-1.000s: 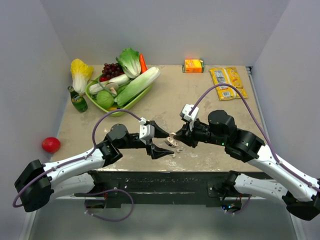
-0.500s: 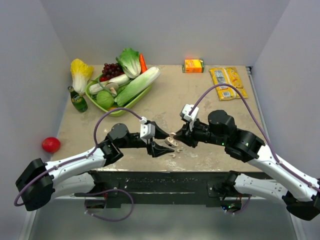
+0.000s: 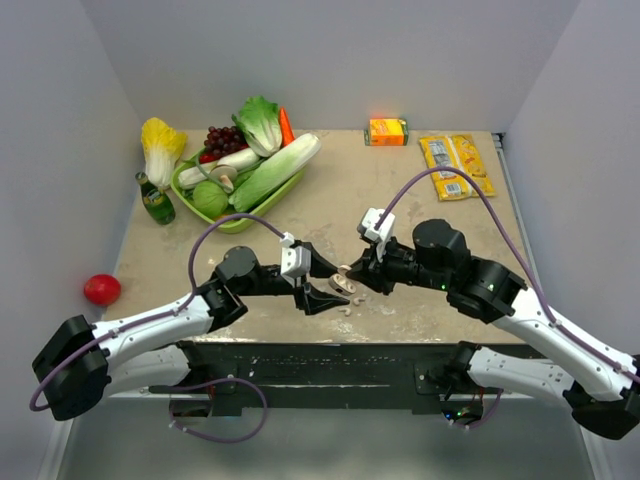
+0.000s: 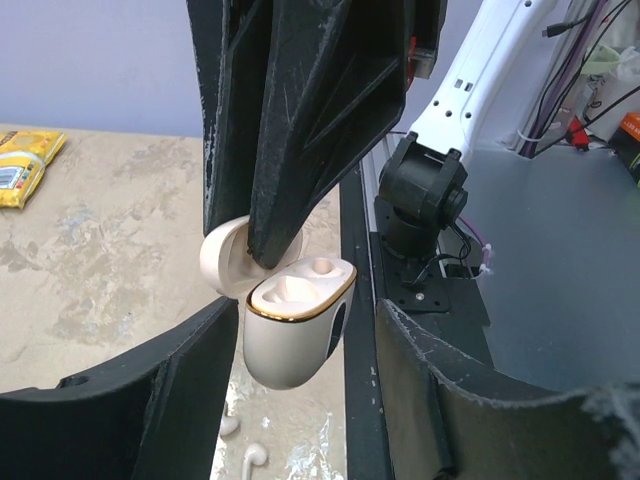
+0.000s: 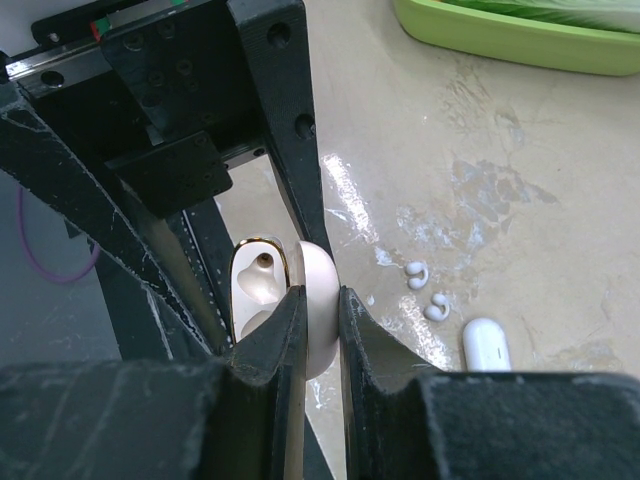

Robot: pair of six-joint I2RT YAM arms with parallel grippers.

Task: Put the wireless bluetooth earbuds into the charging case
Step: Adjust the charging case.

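From above, the right gripper [image 3: 352, 281] holds the open case [image 3: 342, 285] high above the near middle of the table [image 3: 420, 200], with the left gripper [image 3: 322, 288] beside it on the left. The left wrist view shows the left jaws apart on either side of the case body, not yet closed on it. The right wrist view shows the right fingers [image 5: 285, 340] pinching the lid and the earbuds [image 5: 436, 306] lying loose on the table nearby; I judge the case is being steadied, so the left gripper must close on the body next.

From above, the charging case [image 3: 340, 288] is partly hidden by the right gripper [image 3: 352, 281]; the wireless bluetooth earbuds [image 3: 347, 308] by the table's [image 3: 400, 200] near edge are too small to tell apart; at the right wrist the same fingers cover the case's lower half — the green tray [image 5: 500, 45] is cut off at the top.
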